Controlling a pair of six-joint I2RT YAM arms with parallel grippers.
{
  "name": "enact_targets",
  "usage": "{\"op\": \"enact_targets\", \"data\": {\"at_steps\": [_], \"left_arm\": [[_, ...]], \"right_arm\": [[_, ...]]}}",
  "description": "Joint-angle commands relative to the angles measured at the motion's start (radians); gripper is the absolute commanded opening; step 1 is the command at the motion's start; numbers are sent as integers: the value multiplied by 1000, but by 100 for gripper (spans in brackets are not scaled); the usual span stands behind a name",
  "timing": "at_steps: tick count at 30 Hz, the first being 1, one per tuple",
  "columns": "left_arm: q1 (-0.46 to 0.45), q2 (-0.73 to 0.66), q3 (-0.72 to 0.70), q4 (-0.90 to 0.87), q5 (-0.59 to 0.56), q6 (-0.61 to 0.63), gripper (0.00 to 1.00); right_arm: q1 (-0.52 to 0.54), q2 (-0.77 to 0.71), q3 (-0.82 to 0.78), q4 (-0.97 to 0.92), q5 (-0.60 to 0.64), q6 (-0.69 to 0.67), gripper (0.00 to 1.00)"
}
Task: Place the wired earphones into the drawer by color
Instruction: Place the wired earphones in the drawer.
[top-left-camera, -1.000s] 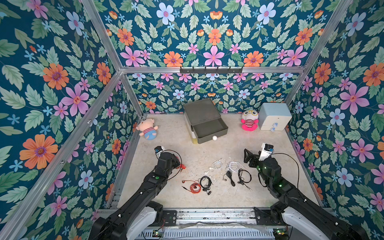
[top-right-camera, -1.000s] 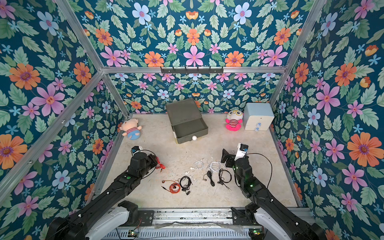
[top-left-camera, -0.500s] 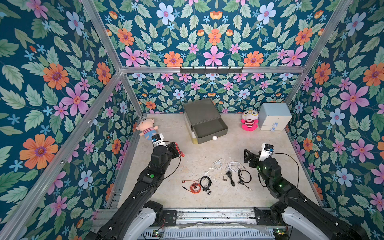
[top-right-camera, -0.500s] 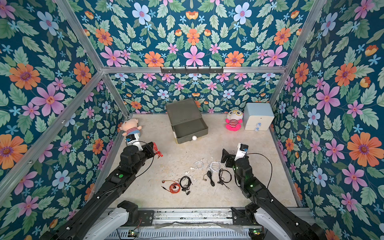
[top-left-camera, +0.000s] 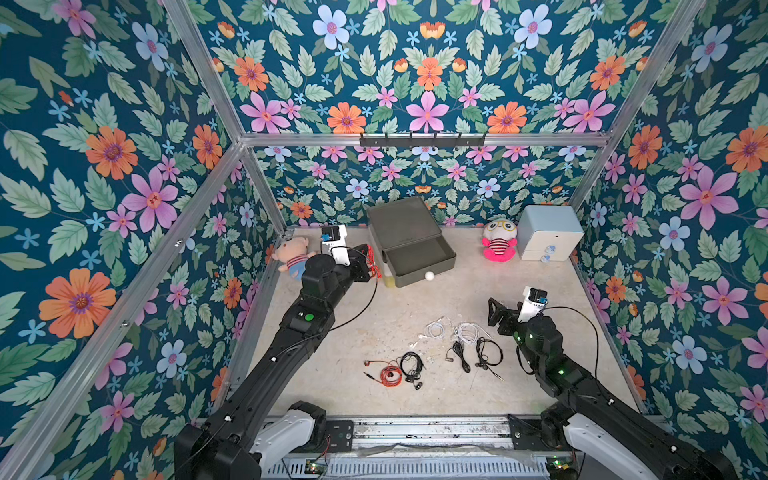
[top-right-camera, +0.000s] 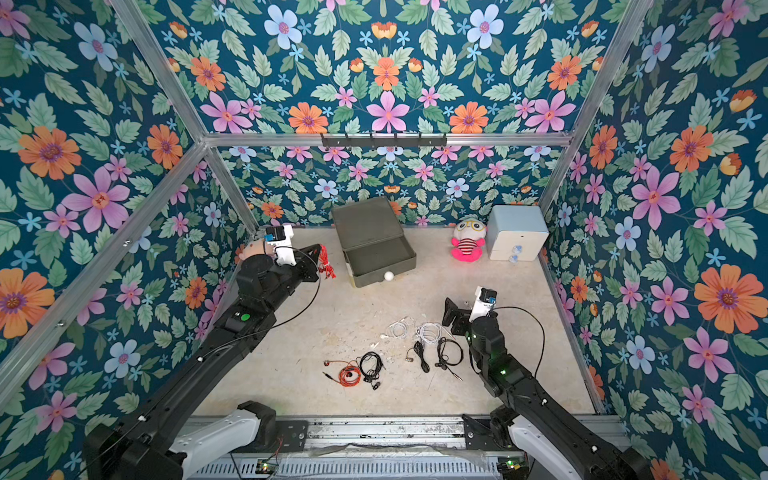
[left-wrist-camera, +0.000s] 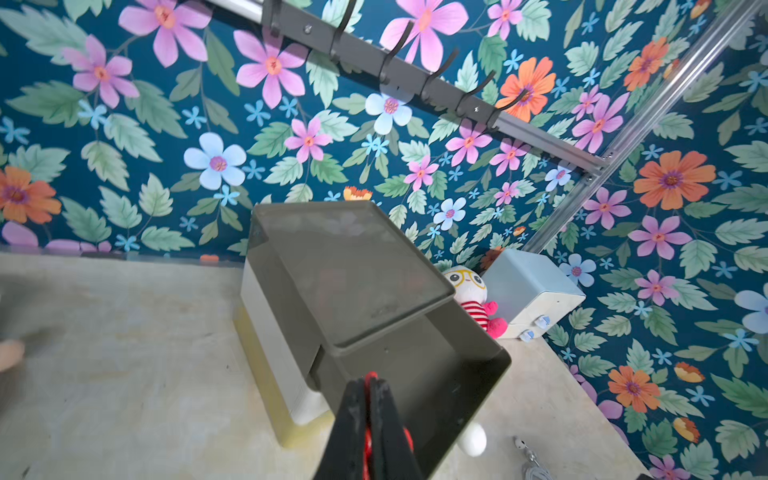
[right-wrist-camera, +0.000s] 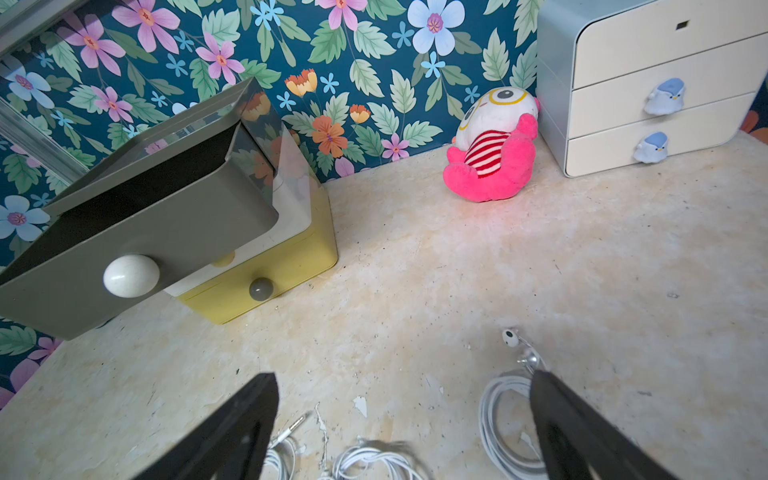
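Just beside the three-drawer chest (top-left-camera: 405, 224), the left end effector (top-left-camera: 369, 266) is clenched on a bundle of red-orange earphones (top-right-camera: 328, 268). In the left wrist view the red cord is pinched between the two black fingers (left-wrist-camera: 353, 415), and the chest's dark grey top drawer (left-wrist-camera: 469, 415) stands pulled out right behind them. In both top views the bundle hangs from the tips at the side of that drawer, next to its wall rather than over its cavity. The drawer's white ball knob (top-left-camera: 429, 275) faces the robot. The white tier and the mustard-yellow tier sit beneath it.

The right end effector (right-wrist-camera: 403, 380) is released, with its jaws spread wide and nothing between them. It hovers low over the worktop (top-left-camera: 415, 303), and a coil of white earphones (right-wrist-camera: 498, 415) lies just beside one finger.

The other sets lie loose on the worktop between the two arms — two white coils toward the chest, three sets of black earphones (top-left-camera: 411, 365) nearer the robot, and a red-orange coil (top-left-camera: 388, 376) touching the leftmost black set.

Along the back wall, a pig plush (top-left-camera: 293, 257) lies near the left arm. A pink plush with yellow glasses (top-left-camera: 498, 245) sits beside a pale blue three-drawer chest (top-left-camera: 548, 237).
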Motion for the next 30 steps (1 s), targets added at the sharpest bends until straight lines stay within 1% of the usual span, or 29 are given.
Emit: {"op": "enact_targets", "data": {"at_steps": [1, 6, 10, 13, 17, 23, 30], "left_arm": [[-2, 50, 62, 64, 46, 106, 0], [-8, 129, 149, 87, 51, 183, 0], [-24, 200, 222, 71, 65, 248, 0], [-41, 256, 283, 35, 81, 295, 0], [-80, 336, 369, -37, 70, 363, 0], [-148, 441, 488, -150, 17, 464, 0], [-217, 536, 577, -248, -75, 566, 0]], "right_arm": [[0, 3, 0, 39, 4, 0, 99], [1, 7, 1, 39, 4, -2, 99], [0, 6, 0, 41, 4, -2, 99], [1, 6, 0, 40, 2, -2, 99], [0, 4, -2, 41, 4, -2, 99], [0, 1, -2, 39, 4, -3, 99], [1, -3, -3, 36, 7, -3, 99]]}}
